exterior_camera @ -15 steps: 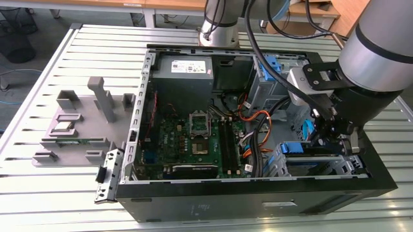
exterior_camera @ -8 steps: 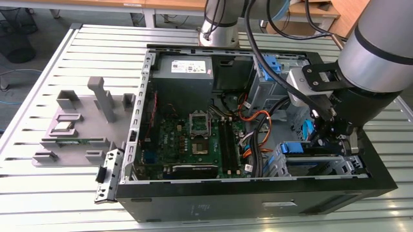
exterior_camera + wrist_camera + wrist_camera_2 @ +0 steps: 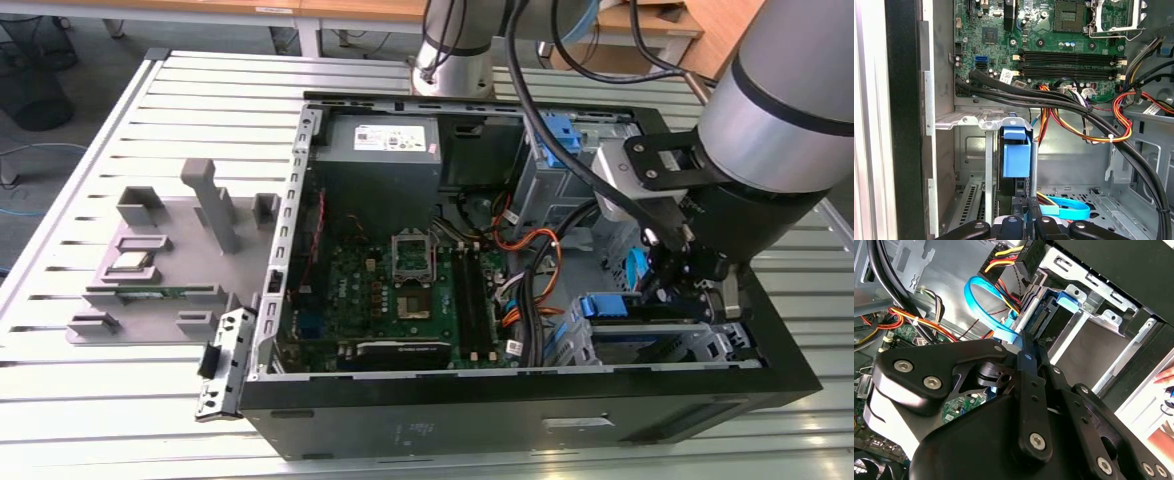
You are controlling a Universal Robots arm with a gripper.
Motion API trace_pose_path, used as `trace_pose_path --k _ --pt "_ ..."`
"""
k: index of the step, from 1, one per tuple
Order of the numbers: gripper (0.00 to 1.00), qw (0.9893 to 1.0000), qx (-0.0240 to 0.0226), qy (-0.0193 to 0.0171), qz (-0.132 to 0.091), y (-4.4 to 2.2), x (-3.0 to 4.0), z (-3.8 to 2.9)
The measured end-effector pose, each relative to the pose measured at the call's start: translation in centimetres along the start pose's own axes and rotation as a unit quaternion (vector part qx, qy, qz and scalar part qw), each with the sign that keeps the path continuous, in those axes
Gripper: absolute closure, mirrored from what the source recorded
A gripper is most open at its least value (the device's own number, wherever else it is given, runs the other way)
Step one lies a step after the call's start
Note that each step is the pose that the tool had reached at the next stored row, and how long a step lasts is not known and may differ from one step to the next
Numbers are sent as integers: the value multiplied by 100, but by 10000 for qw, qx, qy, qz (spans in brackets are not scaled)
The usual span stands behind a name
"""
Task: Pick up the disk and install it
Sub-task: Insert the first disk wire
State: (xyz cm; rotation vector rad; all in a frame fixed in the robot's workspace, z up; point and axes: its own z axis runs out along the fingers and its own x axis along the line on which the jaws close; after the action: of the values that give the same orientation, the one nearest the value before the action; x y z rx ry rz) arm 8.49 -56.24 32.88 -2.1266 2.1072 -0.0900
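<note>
1. Worktop: slatted metal, carrying an open PC case on its side. A grey fixture w/ small parts sits well apart, toward the exterior view's left.
2. Case: motherboard in the middle, PSU box at the far end, drive cage in the near corner on the exterior view's right.
3. Arm: reaches down over that corner, wrist right above the cage.
4. Cage in first wrist view: silver rails, one bay taken by the disk.
5. Disk: stands on edge in the bay, blue carrier tab facing up toward the camera. In second wrist view it sits between the rails; connector end looks exposed, no cable on it as far as I can tell.
6. Gripper: fingers narrow, at the disk's rear edge. Can't tell if they're pinching it or merely touching.
7. Cables: black bundle runs across above the cage; blue SATA lead lies loose just beside the gripper.
8. Step, by my read: pick-up is done, the install is in hand, disk mostly in the bay.
9. Next move calls for: opening the fingers to let go of the disk, if they have hold of it.
</note>
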Motion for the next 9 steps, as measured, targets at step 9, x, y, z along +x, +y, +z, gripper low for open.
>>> trace_pose_path --k 9 --pt "83 10000 0 -1 0 0 0 1"
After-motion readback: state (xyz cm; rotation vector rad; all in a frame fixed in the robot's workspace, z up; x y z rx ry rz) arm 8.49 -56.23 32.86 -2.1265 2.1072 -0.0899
